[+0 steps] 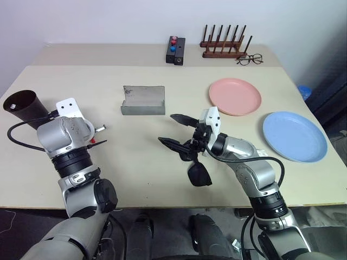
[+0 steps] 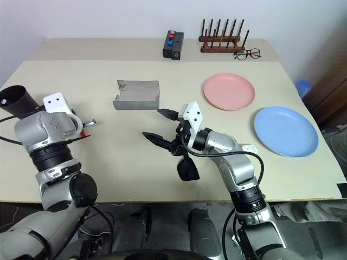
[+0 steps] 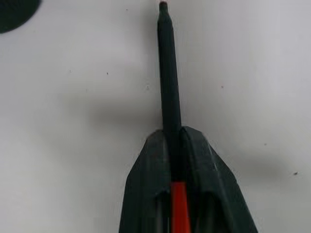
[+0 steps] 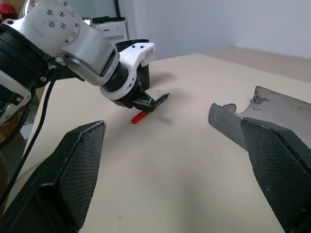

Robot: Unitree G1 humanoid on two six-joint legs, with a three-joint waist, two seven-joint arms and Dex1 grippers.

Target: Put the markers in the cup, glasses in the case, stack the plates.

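**Two end effectors in view: left clamped on a marker, right spread wide**

I see the left end effector (image 3: 181, 160) closed on the red-capped black marker (image 3: 167, 77), low over the bench (image 1: 135, 157) beside the dark cup (image 1: 21, 108). The right end effector (image 1: 174, 130) stands fully spread, gripping nothing; the glasses lie at the back right of the bench, by the wooden rack. The grey case (image 1: 143, 101) lies open mid-bench. The pink plate (image 1: 235, 96) and blue plate (image 1: 294, 136) sit apart, unstacked.
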